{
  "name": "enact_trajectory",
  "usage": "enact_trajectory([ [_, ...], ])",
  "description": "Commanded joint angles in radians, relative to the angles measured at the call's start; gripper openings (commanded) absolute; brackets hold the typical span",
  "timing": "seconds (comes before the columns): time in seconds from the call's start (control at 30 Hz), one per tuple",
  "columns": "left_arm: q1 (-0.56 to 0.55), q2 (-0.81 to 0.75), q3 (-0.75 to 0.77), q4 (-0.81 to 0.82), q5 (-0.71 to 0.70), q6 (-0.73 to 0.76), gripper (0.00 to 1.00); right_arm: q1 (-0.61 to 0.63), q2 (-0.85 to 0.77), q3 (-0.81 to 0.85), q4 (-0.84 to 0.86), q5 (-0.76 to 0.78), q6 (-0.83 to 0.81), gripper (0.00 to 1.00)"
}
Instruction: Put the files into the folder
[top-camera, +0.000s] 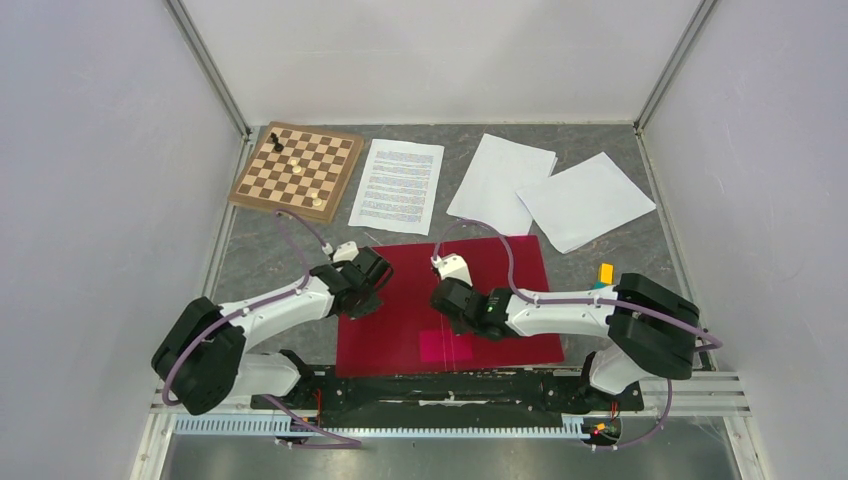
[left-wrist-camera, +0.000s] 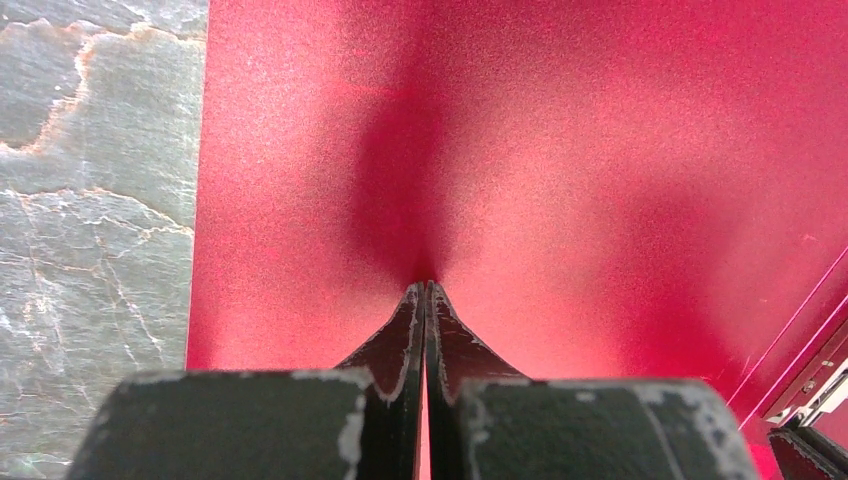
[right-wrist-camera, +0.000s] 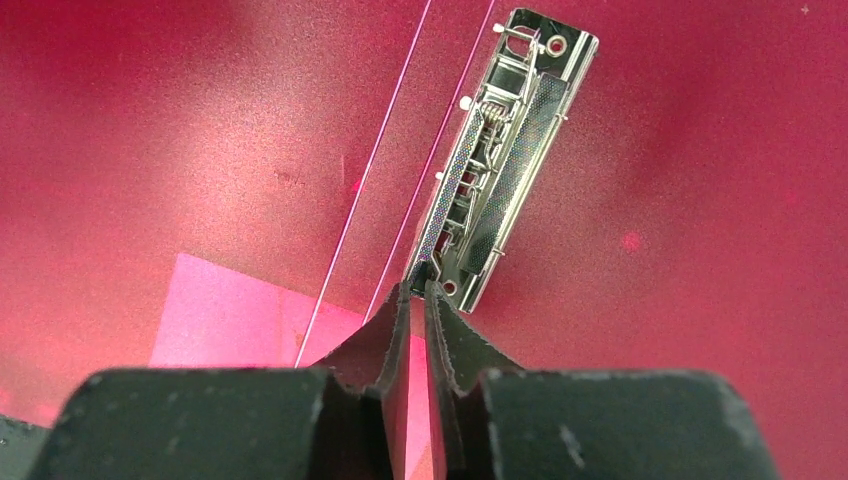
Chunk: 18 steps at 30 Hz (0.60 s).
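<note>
Where the top view's upper left begins, chessboard (top-camera: 297, 170): brown-and-white, on the grey table (top-camera: 240, 265).
Left hand (top-camera: 360, 300): closed, empty, tips pressed on the folder's left part.
Printed file (top-camera: 397, 185): white sheet, black text, upper centre, just above the folder.
Folder (top-camera: 500, 275): crimson, lying open and flat at lower centre; pink patch (top-camera: 445, 345) and metal clip (right-wrist-camera: 500, 150) inside.
Right hand (top-camera: 448, 305): fingers nearly together at the clip's near end; whether they pinch it cannot be told.
Blank files (top-camera: 500, 180): two white sheets overlapping, upper right.
</note>
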<state>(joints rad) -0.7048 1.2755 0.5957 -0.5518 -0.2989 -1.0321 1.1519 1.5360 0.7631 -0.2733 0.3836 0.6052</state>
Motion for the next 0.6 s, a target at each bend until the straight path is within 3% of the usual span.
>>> enact_trajectory([
  [0.0,-0.004,0.049,-0.009,-0.048,-0.047,-0.034,0.02,-0.003,0.068,-0.027,-0.106,0.055,0.02,0.08],
  [0.57,0.007,0.088,0.014,-0.073,-0.058,-0.006,0.02,-0.003,0.01,-0.05,-0.143,0.114,0.055,0.07],
])
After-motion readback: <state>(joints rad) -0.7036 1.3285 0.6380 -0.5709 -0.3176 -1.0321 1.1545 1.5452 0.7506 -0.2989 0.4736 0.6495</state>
